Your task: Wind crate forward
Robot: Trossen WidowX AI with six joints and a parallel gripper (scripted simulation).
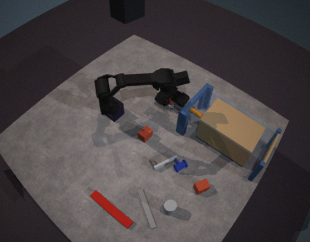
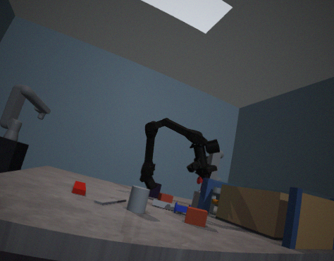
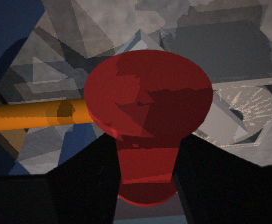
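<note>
My gripper (image 1: 171,100) (image 2: 201,176) (image 3: 143,132) is shut on the red knob (image 1: 170,101) (image 2: 199,180) (image 3: 148,95) of the winch handle. It is above the hand winch, just outside the blue frame (image 1: 180,122) (image 2: 205,197). Arm and knob hide most of the winch; its grey body (image 2: 195,199) shows partly in the exterior view. I cannot tell whether the key sits in the hole. An orange strap (image 1: 195,112) (image 2: 215,202) (image 3: 33,116) runs toward the crate. The tan crate (image 1: 233,121) (image 2: 249,206) sits flat in the clear-panelled cubby, with a gap between its front and the frame.
A grey cranked tool (image 1: 165,163) and a blue spool-like piece (image 1: 180,165) (image 2: 180,208) lie beside the cubby. Orange-red blocks (image 1: 145,134) (image 1: 201,186), a red bar (image 1: 112,208), a grey bar (image 1: 146,208) and a grey cylinder (image 1: 170,206) (image 2: 138,199) are farther out.
</note>
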